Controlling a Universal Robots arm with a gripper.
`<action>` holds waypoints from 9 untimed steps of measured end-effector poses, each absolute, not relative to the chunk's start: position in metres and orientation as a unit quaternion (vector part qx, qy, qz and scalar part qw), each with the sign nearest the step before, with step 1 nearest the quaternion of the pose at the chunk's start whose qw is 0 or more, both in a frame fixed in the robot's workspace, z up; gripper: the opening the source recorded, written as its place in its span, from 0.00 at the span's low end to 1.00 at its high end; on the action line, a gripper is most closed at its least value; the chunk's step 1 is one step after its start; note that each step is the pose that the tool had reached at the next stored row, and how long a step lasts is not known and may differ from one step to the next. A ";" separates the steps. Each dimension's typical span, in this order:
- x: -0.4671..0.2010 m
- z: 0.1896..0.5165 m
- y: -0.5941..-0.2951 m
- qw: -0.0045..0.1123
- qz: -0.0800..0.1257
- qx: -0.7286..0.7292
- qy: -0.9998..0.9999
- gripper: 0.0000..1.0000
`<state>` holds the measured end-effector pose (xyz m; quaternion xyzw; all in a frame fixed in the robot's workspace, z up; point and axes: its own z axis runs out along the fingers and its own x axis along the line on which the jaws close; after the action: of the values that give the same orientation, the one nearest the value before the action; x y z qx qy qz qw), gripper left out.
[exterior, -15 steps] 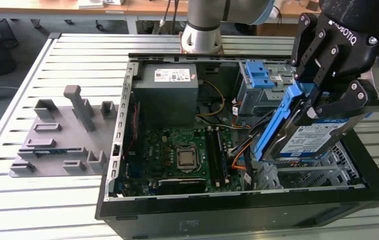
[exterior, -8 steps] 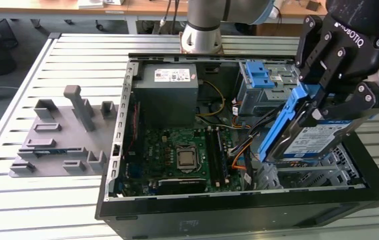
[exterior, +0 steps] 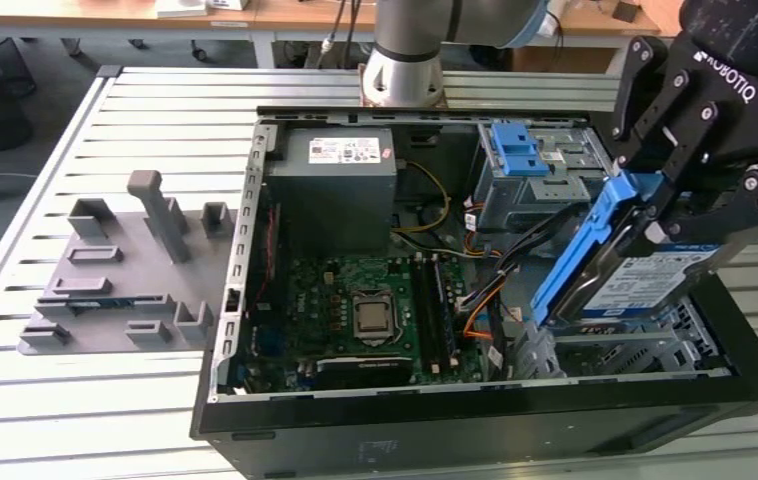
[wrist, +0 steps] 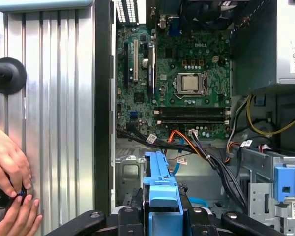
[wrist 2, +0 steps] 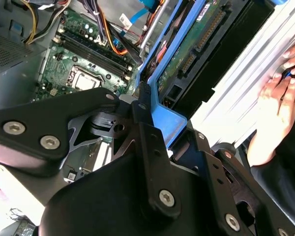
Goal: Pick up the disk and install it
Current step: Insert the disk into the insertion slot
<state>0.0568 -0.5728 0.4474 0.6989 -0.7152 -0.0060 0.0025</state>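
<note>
Exterior view sits high, looking down at an angle over the open computer case (exterior: 486, 425) and the slatted surface (exterior: 152, 100). First wrist view stares straight down into the case from close, the disk (wrist: 160, 189) right in front. Second wrist view is even closer, tilted along the disk. All three share the motherboard (exterior: 339, 300); both wrist views catch a person's hands (wrist: 10, 169).

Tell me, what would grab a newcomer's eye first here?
The black gripper grips the disk by its blue frame, tilted over the open computer case at the exterior view's right. Next, the green motherboard bared inside the case, and in the first wrist view a person's hand at the slatted table beside it.
</note>
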 end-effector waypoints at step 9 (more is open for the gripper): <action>0.068 0.445 -0.573 0.003 -0.006 0.699 -0.715 0.37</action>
<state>0.0675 -0.5726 0.4450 0.6992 -0.7148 -0.0061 0.0026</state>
